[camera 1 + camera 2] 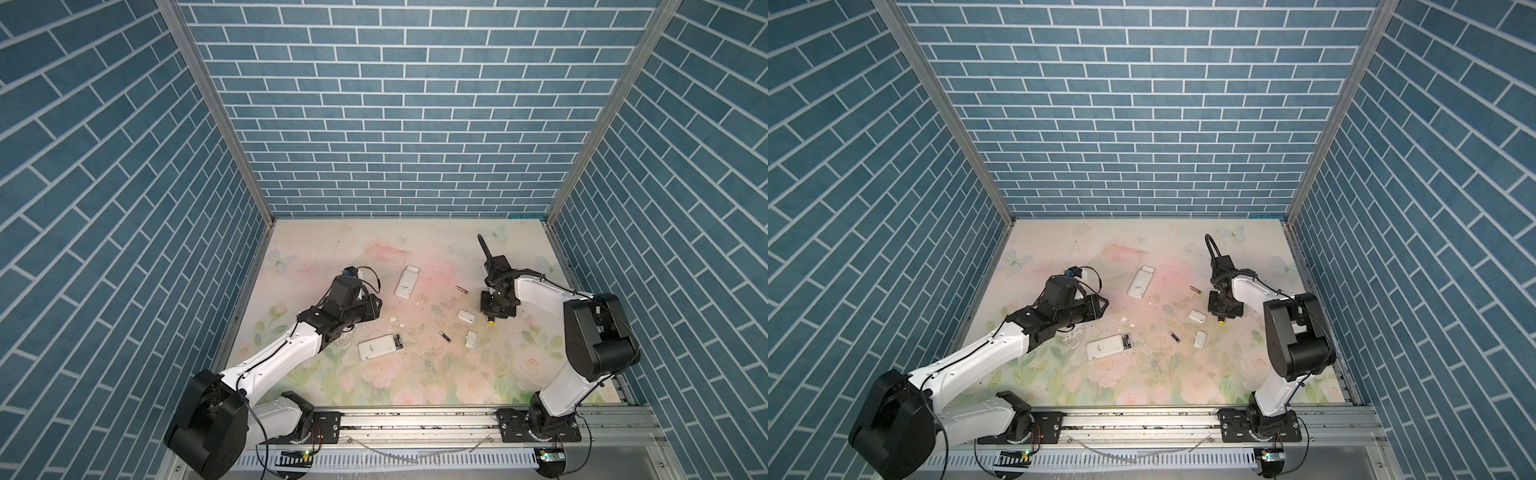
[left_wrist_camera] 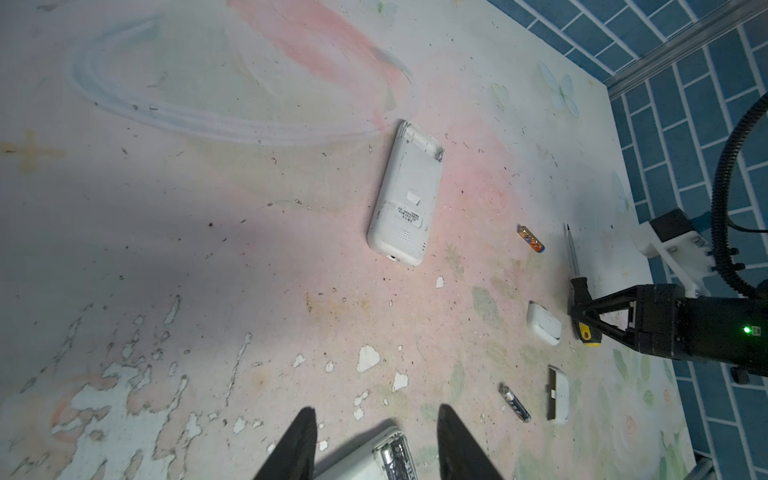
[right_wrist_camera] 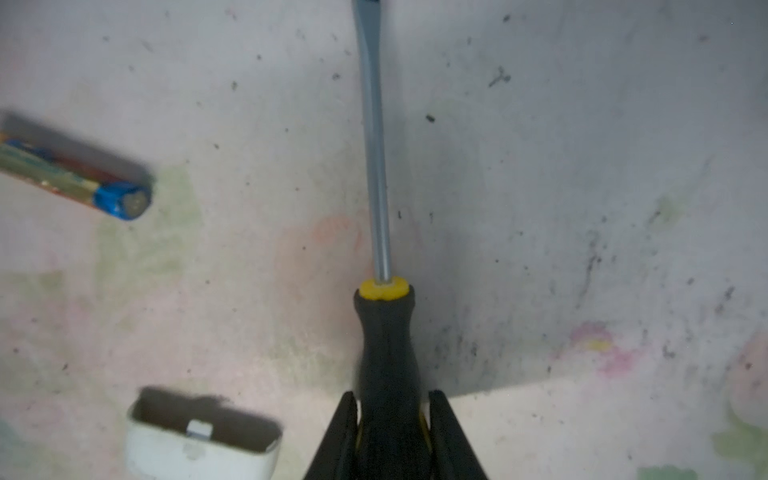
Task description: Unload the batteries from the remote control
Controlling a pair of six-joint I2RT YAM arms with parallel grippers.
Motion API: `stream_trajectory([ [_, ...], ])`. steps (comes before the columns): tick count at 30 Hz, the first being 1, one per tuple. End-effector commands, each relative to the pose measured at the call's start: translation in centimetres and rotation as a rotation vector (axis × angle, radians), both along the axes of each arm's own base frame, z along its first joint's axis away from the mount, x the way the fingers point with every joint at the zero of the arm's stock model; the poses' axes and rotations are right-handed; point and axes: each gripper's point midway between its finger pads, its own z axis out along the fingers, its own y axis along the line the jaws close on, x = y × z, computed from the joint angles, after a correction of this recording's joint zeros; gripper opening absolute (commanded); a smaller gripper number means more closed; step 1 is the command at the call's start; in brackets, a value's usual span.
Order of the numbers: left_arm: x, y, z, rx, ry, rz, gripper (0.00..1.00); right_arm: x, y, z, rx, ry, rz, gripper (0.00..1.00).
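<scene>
Two white remotes lie back-up on the floral mat. The near remote (image 1: 376, 347) shows a battery (image 2: 397, 459) in its uncovered bay. My left gripper (image 2: 376, 415) hangs open well above the mat between the two remotes, touching nothing. The far remote (image 1: 407, 282) has an empty bay. A copper-brown battery (image 1: 460, 289) and a black battery (image 1: 446, 336) lie loose between the arms. My right gripper (image 3: 390, 397) is shut on the black handle of a screwdriver (image 3: 386, 340), low over the mat beside the copper battery (image 3: 83, 178).
Two small white cover plates (image 1: 466, 316) (image 1: 471, 338) lie next to the right gripper and the black battery. The mat (image 1: 415, 386) is worn, with white flakes near the left gripper. Blue brick walls close in three sides, and a metal rail (image 1: 415, 419) runs along the front.
</scene>
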Motion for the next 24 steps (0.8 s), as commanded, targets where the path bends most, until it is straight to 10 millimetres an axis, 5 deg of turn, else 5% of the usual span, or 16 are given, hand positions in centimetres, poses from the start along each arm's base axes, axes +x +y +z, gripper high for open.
stream_trajectory([
  [1,1.1,-1.5,2.1,-0.059,-0.047,-0.048,0.49,-0.7,0.0,2.6,0.024,-0.062,0.057,0.07],
  [12,3.1,-6.1,4.5,-0.259,-0.091,-0.131,0.51,-3.6,9.9,12.9,0.346,-0.335,0.451,0.04],
  [18,3.0,-8.9,6.2,-0.327,-0.154,-0.161,0.52,-4.4,14.8,15.2,0.462,-0.366,0.578,0.04],
  [24,2.5,-11.4,6.7,-0.381,-0.174,-0.191,0.52,-4.5,17.8,16.6,0.532,-0.380,0.636,0.04],
])
